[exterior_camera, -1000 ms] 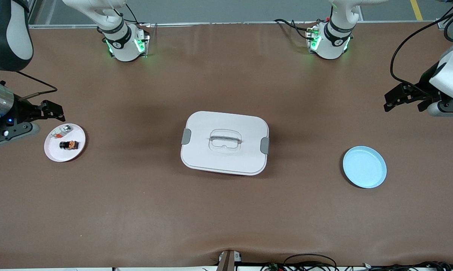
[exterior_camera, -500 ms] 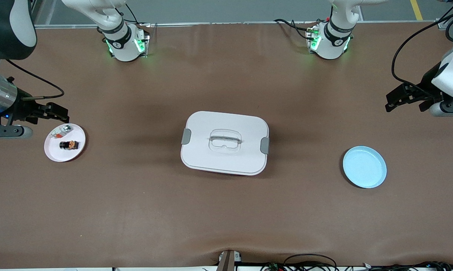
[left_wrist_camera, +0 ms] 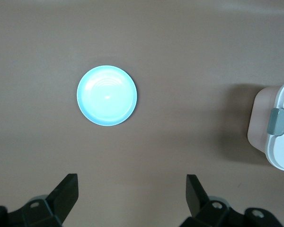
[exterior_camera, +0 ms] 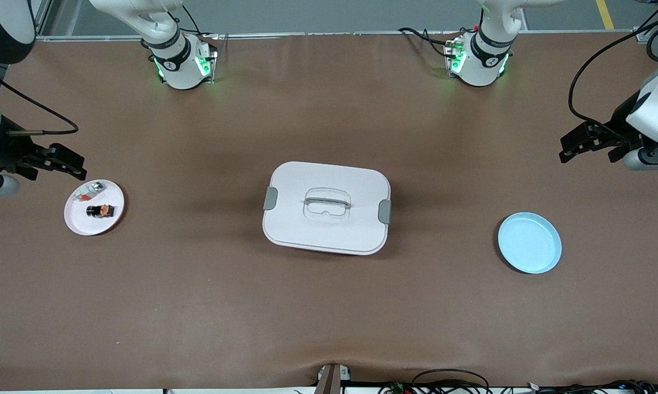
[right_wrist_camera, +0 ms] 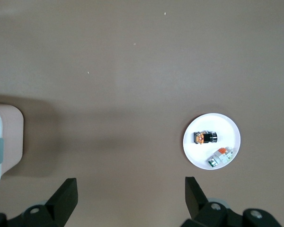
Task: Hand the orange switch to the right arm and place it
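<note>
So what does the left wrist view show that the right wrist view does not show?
Only the left wrist view shows the light blue plate, which has nothing on it, and the open left gripper up over bare table.

Only the right wrist view shows the white plate with the orange switch and a small silver-white piece lying on it, and the open right gripper.

Both show the brown table and an edge of the white lidded box with a grey clasp.

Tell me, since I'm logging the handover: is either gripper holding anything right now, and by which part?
Nothing is held. The left gripper and right gripper are both open and empty; the orange switch lies on the white plate.
</note>
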